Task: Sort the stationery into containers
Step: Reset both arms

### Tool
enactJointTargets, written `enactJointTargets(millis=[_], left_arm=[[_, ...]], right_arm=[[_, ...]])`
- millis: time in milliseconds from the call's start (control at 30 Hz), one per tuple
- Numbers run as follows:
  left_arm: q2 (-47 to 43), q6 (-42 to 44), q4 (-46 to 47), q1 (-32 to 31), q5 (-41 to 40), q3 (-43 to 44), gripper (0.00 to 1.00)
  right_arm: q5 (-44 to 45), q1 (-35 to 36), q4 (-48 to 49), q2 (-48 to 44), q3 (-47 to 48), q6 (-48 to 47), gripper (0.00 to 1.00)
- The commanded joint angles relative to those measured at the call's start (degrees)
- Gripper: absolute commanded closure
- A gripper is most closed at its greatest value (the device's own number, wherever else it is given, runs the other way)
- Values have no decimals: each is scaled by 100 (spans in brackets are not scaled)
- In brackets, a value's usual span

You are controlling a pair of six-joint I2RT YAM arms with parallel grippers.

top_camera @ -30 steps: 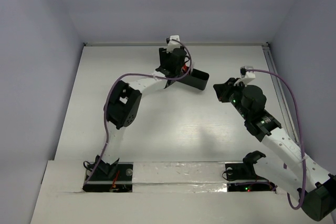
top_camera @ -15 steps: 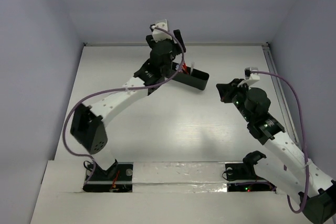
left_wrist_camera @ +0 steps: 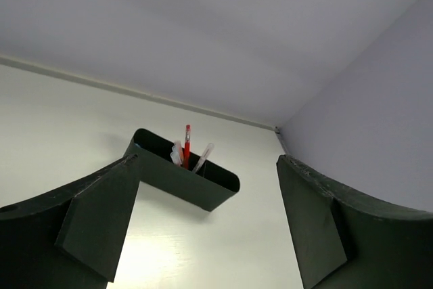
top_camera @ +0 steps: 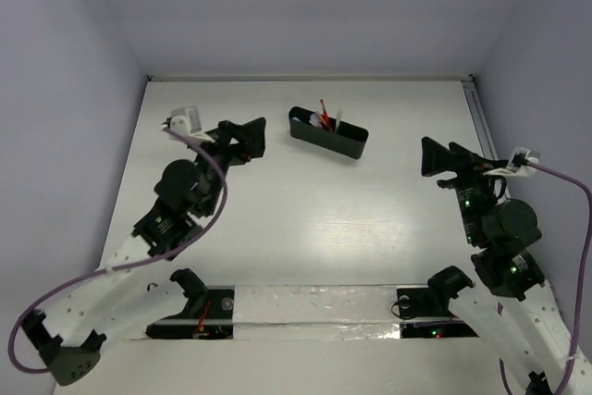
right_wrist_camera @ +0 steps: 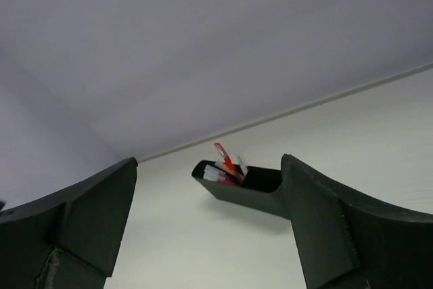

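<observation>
From above, the black tray [top_camera: 329,135] sits toward the far middle of the white surface [top_camera: 305,215], set at a slant. A red pen [top_camera: 323,109] pokes up out of it, with some pale pieces beside it that are too small to tell apart. The left claw [top_camera: 248,136] hangs to the tray's left, apart from it, released and grasping nothing. The right claw [top_camera: 438,156] hangs well off to the tray's right, also released and empty.

In the left wrist view, the two dark fingers [left_wrist_camera: 101,225] stand spread wide with nothing between them. Beyond them is the tray, holding the upright red pen and a pale pen [left_wrist_camera: 203,156] leaning beside it.

In the right wrist view, the fingers [right_wrist_camera: 318,225] are likewise spread wide and bare. The tray lies beyond them on the surface, near the back wall. The red pen and perhaps a few pink or blue bits are bunched at its left end.
</observation>
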Motion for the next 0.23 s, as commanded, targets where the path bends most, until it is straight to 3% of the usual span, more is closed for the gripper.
enactJointTargets(millis=[0,200], left_arm=[[-881,-203,-435,6,-68,-246,21],[-1411,-80,-1085,6,-174,-177,15]], right_arm=[[427,-4,219,81,-80,-14,8],[155,-4,561,880,-107,127,7]])
